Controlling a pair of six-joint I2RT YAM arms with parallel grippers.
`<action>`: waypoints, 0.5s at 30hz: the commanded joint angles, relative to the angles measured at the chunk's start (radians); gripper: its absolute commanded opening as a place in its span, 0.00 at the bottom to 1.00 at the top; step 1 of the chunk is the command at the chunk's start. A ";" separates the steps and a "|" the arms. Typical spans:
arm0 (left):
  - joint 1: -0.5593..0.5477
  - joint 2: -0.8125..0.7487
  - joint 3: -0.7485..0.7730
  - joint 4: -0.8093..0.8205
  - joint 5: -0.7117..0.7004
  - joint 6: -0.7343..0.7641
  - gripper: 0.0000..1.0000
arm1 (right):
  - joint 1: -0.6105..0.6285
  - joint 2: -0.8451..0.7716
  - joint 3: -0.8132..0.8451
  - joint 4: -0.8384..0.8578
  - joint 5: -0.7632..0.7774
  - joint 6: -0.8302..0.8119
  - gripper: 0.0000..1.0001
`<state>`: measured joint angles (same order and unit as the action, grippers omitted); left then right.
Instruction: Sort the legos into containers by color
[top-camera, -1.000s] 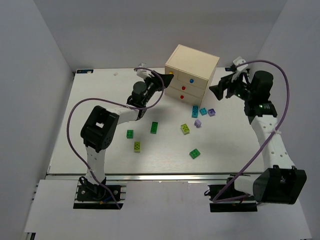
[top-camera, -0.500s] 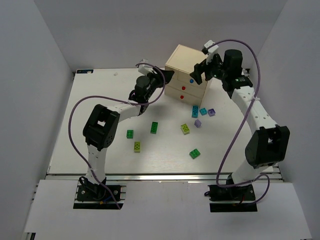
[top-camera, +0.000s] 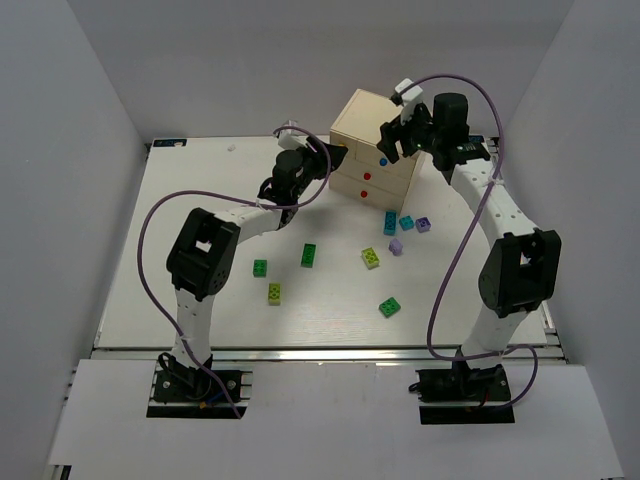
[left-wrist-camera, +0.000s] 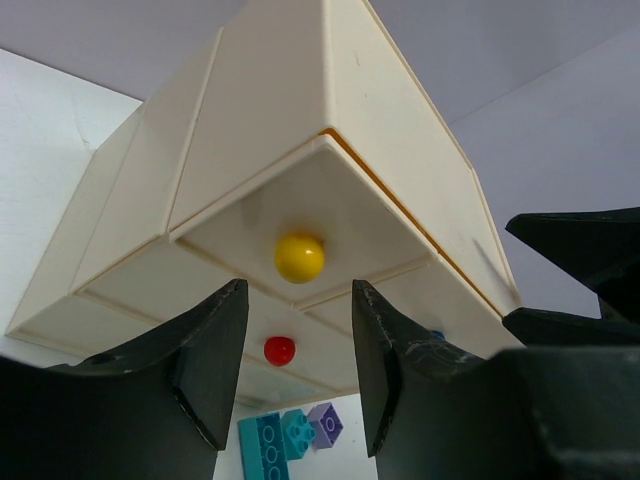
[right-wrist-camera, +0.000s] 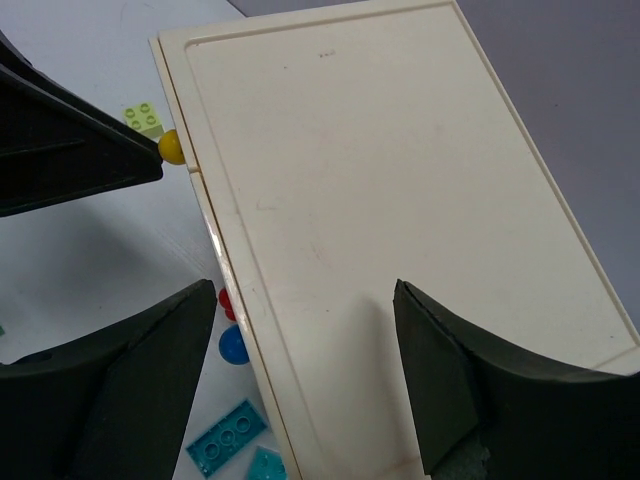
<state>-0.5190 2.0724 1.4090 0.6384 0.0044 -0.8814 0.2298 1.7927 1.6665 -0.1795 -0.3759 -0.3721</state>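
**Both sets of fingers at the chest, legos loose on the desk**

The white desk (top-camera: 190, 190) fills most of my overhead view. The cream chest (top-camera: 372, 118) stands at its far side, the biggest thing on it. Both arms reach in to it, with their purple cables (top-camera: 148, 235) looping wide of the work.

The left fingers (top-camera: 328, 160) are spread, pointing at the chest's front corner and gripping nothing. The right fingers (top-camera: 390, 140) are spread too, hanging over the chest's flat top, with the lid's edge, the blue knob and teal bricks also showing between them. They also crowd the left wrist view as dark shapes (left-wrist-camera: 590, 260) to the right of the left fingers. None of the drawers (left-wrist-camera: 300, 215) is drawn out at all.

The legos all lie on the desk on the near side of the chest, well apart from both sets of fingers. A long teal brick (top-camera: 390, 223), a small teal one (top-camera: 407, 222) and a lilac one (top-camera: 423, 224) sit close together, showing low between the left fingers. Nearer me are a second lilac (top-camera: 396, 246), a lime (top-camera: 371, 258), three green (top-camera: 310, 255) (top-camera: 260, 267) (top-camera: 389, 308) and another lime (top-camera: 274, 293).

The yellow knob (left-wrist-camera: 299, 257) sits just ahead of the left fingers, centred in their gap but not pinched. The red knob (left-wrist-camera: 279, 349) is lower, between the same tips. The blue knob (right-wrist-camera: 233, 345) shows beside the right fingers' left tip.
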 joint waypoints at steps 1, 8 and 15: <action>0.005 -0.002 0.034 0.033 -0.020 -0.019 0.56 | 0.008 0.000 0.050 0.003 0.012 -0.014 0.77; 0.014 0.025 0.042 0.075 -0.006 -0.042 0.55 | 0.009 0.027 0.070 -0.049 -0.001 -0.033 0.72; 0.014 0.041 0.065 0.090 -0.006 -0.050 0.53 | 0.013 0.043 0.062 -0.074 -0.003 -0.045 0.74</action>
<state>-0.5098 2.1212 1.4273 0.6910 -0.0002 -0.9234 0.2371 1.8324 1.6947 -0.2382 -0.3729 -0.4042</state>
